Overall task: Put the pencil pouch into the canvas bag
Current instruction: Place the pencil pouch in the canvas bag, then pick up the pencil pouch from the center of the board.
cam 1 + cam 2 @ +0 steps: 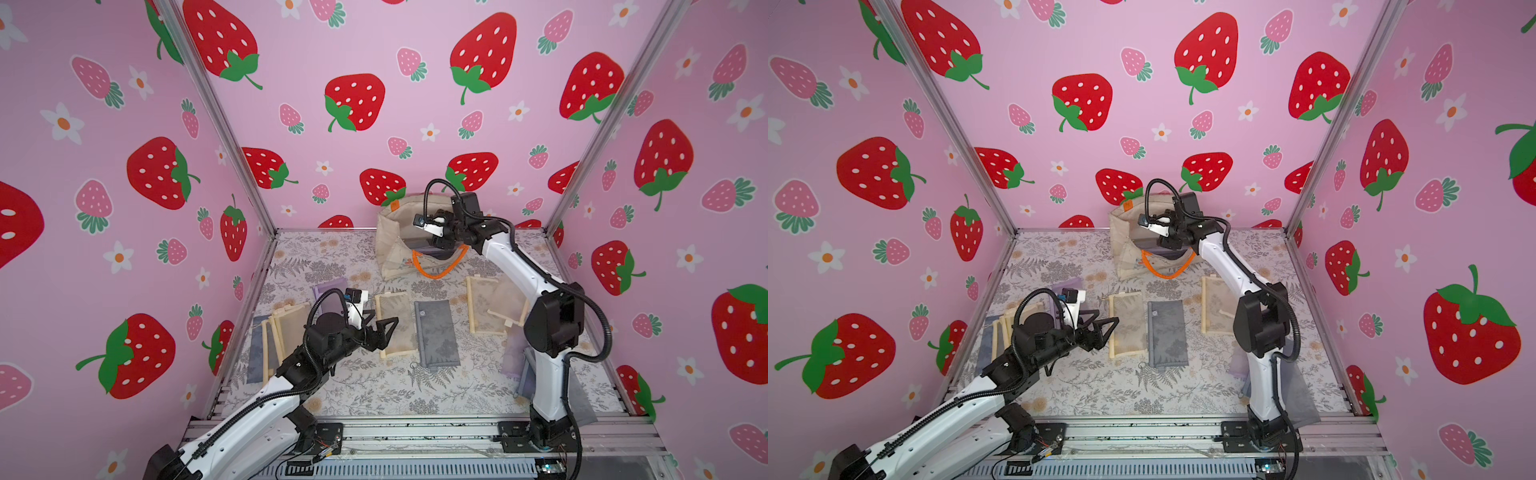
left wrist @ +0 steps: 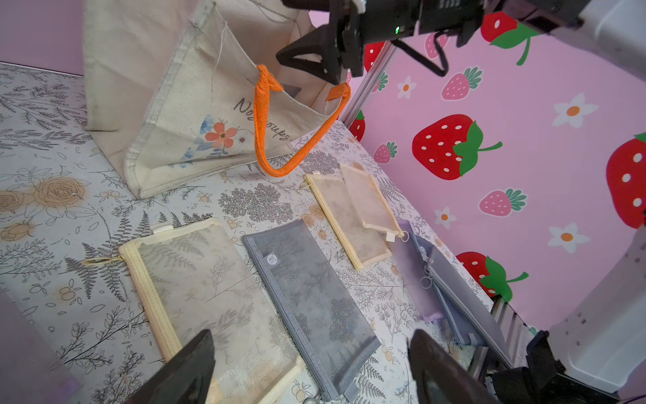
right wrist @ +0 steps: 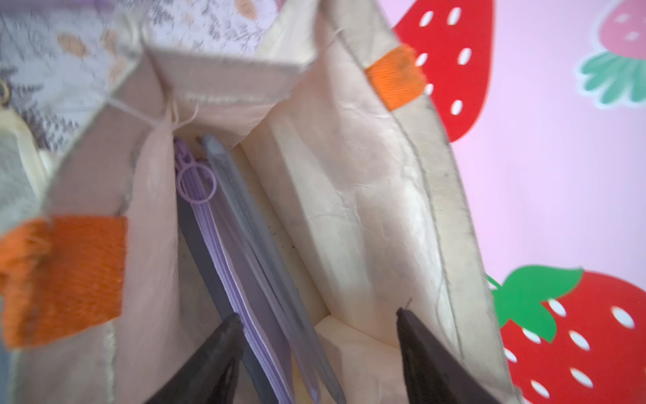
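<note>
- Since the pencil pouch (image 3: 223,252) is standing on its long edge inside the canvas bag (image 3: 367,175), lilac zip uppermost and just beside a grey pouch (image 3: 251,217), the placing is looking done.
- Its long axis is running along the bag's length, straight away from the right gripper (image 3: 316,314), which is hanging directly over it in the bag's mouth.
- That gripper's jaws are standing apart and clamping nothing; the pouch is lying free below and between them.
- The bag is standing about midway along the far edge of the table (image 1: 365,395), its orange handle (image 1: 434,274) drooping over the near wall.
- The right arm is by far the nearer one, and a straight lift is looking like the safe way out, clear of that handle.
- The left gripper (image 1: 380,324) is hovering, jaws apart and empty, over a cream pouch (image 1: 401,345) toward the middle of the table, well apart from the bag.
</note>
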